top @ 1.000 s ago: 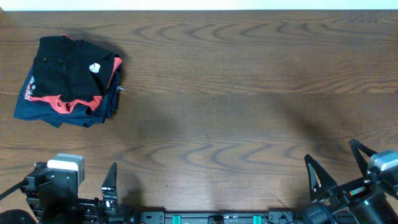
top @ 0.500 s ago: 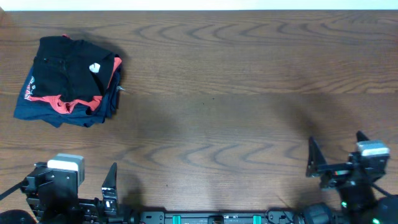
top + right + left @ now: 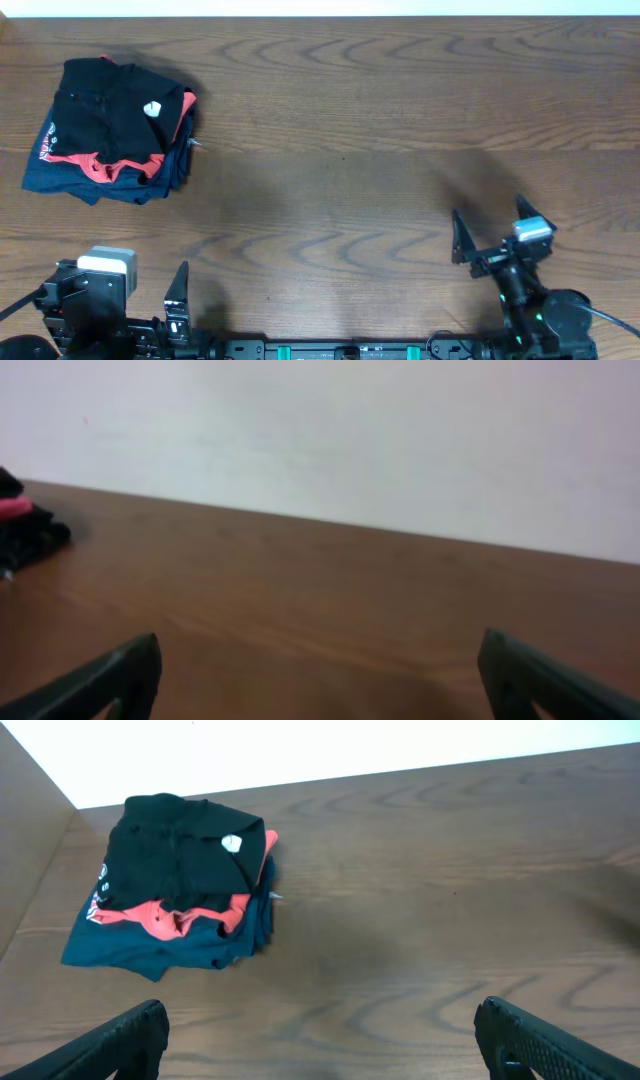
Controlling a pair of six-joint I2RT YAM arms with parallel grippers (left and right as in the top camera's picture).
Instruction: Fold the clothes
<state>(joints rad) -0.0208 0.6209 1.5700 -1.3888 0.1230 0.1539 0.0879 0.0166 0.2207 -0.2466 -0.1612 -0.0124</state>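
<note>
So the black T-shirt (image 3: 115,105) is sitting bunched on top of a little pile at the far left of the table (image 3: 350,150), with a red shirt (image 3: 92,163) poking out under it and a navy garment (image 3: 85,185) at the bottom. My left gripper (image 3: 320,1010) is at the near left edge, and from its wrist cam the pile is out ahead and a bit to the left, well apart from the fingers. My right gripper (image 3: 488,212) is over on the near right side, way across the table from the shirt; its wrist cam only catches a sliver of the pile at the left border. Both grippers have their fingers spread wide with nothing between them, not touching any fabric. As for labels, there's a small round white tag (image 3: 231,843) on the black shirt near its right side, and some white lettering (image 3: 100,892) running along the left edge of the pile, but it's too tiny for me to read.
</note>
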